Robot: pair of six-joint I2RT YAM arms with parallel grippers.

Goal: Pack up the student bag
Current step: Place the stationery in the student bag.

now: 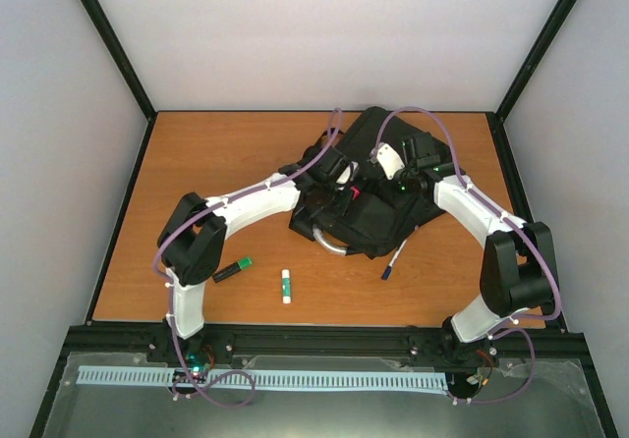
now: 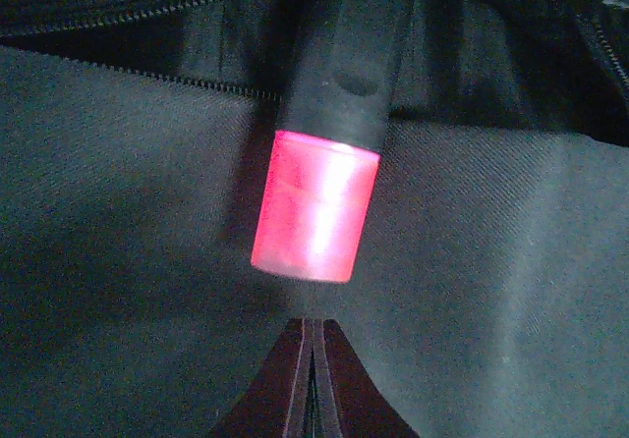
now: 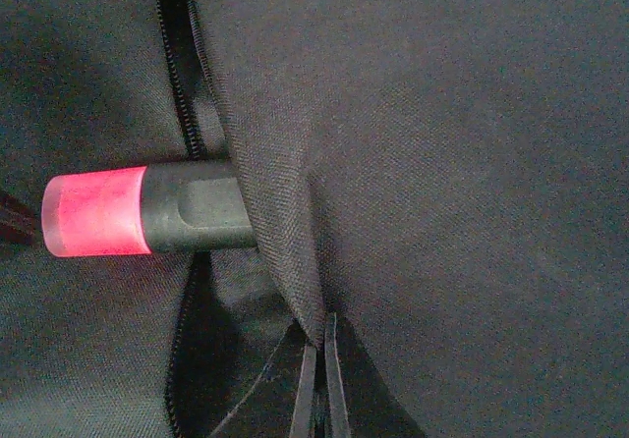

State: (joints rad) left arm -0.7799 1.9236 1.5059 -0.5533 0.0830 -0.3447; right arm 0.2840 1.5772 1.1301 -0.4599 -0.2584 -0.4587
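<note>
We see the student bag (image 1: 378, 207) lying flat on the worktop (image 1: 216, 163), at about 1 o'clock from the middle, near the far edge. It is big and black. Its grey loop (image 1: 329, 243) sticks out on the bag's 7 o'clock side.

Both arms reach over the bag. The left tool (image 2: 313, 384) is closed, its two fingers pressed together with nothing between them. It hangs just over the black cloth. At 12 o'clock from it, in the left wrist view, is a pink marker (image 2: 314, 207). The pink cap end is out in the open. The black end goes under a zip (image 2: 197, 82) and into the bag (we cannot see how far in).

The right tool (image 3: 316, 384) is closed too, and it pinches a fold of the bag's cloth beside the zip opening. In its own view the marker lies at 10 o'clock from the tool, with the pink cap pointing to 9 o'clock.

Three small things lie on the bare worktop. A green marker (image 1: 232, 270) is at 8 o'clock from the bag. A glue stick (image 1: 286, 286) with a green body is at 7 o'clock. A blue pen (image 1: 394, 260) is at 6 o'clock, and its far end comes right up to the bag's edge. We cannot tell if they touch.
</note>
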